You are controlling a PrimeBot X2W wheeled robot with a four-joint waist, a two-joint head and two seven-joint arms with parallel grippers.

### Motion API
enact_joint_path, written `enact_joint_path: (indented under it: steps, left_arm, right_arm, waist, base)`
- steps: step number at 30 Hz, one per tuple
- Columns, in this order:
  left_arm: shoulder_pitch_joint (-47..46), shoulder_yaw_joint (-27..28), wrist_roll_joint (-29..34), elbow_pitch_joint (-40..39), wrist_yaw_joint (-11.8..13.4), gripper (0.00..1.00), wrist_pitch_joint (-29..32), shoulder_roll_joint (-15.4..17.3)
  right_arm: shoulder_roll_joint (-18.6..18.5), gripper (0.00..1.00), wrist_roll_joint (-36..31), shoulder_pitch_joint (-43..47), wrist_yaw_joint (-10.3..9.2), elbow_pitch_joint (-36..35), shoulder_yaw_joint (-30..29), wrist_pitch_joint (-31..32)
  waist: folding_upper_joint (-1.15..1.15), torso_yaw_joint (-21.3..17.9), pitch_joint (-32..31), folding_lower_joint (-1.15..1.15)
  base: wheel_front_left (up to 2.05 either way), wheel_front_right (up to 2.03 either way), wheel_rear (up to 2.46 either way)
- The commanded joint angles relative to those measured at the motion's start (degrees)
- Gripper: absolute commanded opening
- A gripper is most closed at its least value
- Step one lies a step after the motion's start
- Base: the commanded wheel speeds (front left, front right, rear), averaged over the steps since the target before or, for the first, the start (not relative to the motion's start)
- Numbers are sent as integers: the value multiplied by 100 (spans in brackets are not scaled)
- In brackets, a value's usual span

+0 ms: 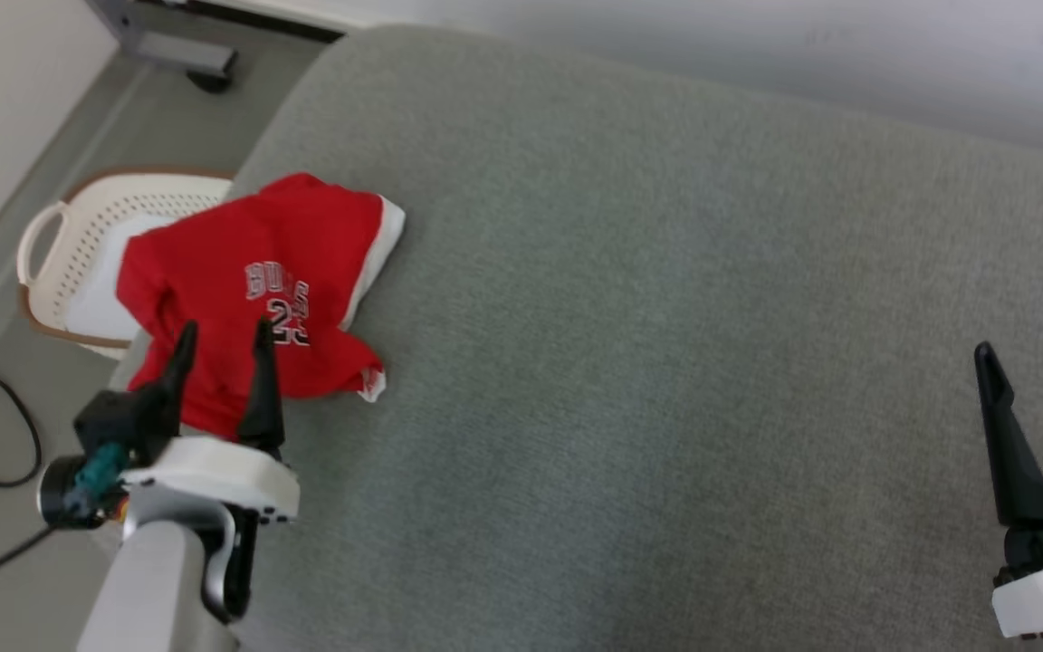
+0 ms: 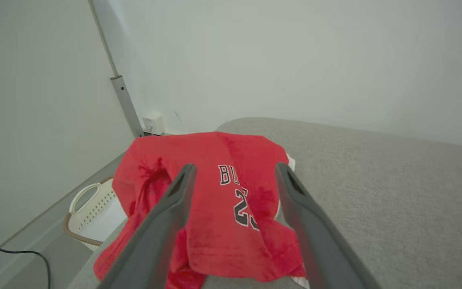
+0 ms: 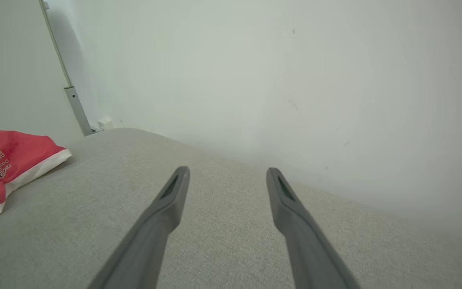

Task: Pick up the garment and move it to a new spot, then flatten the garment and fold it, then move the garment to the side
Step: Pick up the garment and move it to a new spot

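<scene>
The garment (image 1: 250, 272) is a red jersey with white trim and black lettering, lying crumpled at the left edge of the grey cushioned surface (image 1: 666, 362). My left gripper (image 1: 224, 333) hovers open just in front of it, fingers pointing at its near side, nothing between them. In the left wrist view the garment (image 2: 223, 200) lies beyond the spread fingers (image 2: 167, 224) of the left gripper (image 2: 235, 170). My right gripper (image 1: 1038, 349) stands open far to the right over bare cushion. The right wrist view has the garment (image 3: 6, 164) at its left edge, well away from the right gripper (image 3: 227, 172).
A cream perforated laundry basket (image 1: 78, 244) sits on the floor beside the cushion's left edge, partly under the garment. A black cable (image 1: 5, 426) lies on the floor nearby. A white wall (image 1: 757, 45) runs behind the cushion. A grey post (image 2: 124, 100) stands in the corner.
</scene>
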Motion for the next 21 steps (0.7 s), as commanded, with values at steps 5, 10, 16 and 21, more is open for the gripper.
enact_joint_path:
  steps: [5, 10, 16, 21]
  left_arm:
    - [-837, 110, -145, 1426, -145, 100, 0, 49]
    - [-1292, 194, -269, 2638, -231, 100, 8, 100]
    - [-1650, 197, -244, 3385, -227, 0, 8, 206]
    - [-1346, 381, -147, 2720, -118, 0, 3, 345]
  right_arm:
    - [-94, 100, 39, -231, -16, -92, -31, 54]
    - [-98, 100, 61, -306, -16, -29, -64, -7]
    - [-97, 100, 0, -326, -16, 112, -144, -138]
    - [-4, 100, 4, -270, -16, 232, -98, -299]
  waist:
    - [0, -354, 784, -1]
    - [0, -490, 912, -1]
    - [0, -542, 761, -1]
    - [0, -591, 352, -1]
  base:
    - [0, 0, 0]
    - [0, 0, 0]
    - [0, 0, 0]
    - [0, 0, 0]
